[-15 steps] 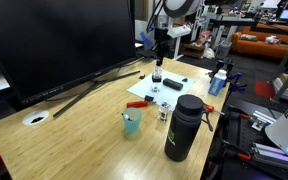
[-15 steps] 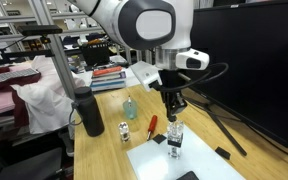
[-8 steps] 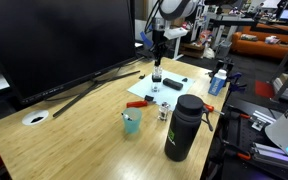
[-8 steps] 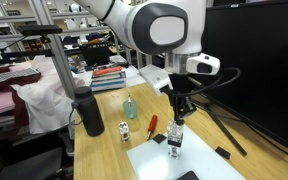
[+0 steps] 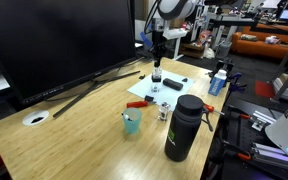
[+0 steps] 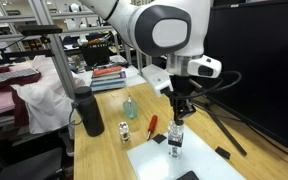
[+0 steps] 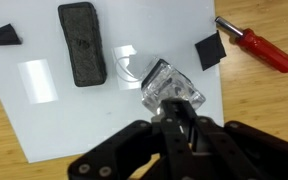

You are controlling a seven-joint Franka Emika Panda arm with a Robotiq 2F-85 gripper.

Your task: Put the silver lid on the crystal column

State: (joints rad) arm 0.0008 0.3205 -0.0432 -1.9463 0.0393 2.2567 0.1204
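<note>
The gripper (image 6: 179,116) has stopped sliding sideways. It is closed on the top of the crystal column (image 6: 175,140). I can see a silver lid on the small clear jar near the blue cup.

A long wooden table (image 5: 74,135) with a pale grain fills the foreground in both exterior views. A very large black monitor (image 5: 54,40) stands on it, its thin dark legs (image 5: 96,88) splayed across the boards. Behind, the room looks like a crowded lab: an orange couch (image 5: 269,42) sits at the back, and a vertical metal post (image 6: 62,70) rises beside a heap of dark red cloth (image 6: 9,100). What may be stacked books (image 6: 109,75) lie further off. The light is even and bright.
</note>
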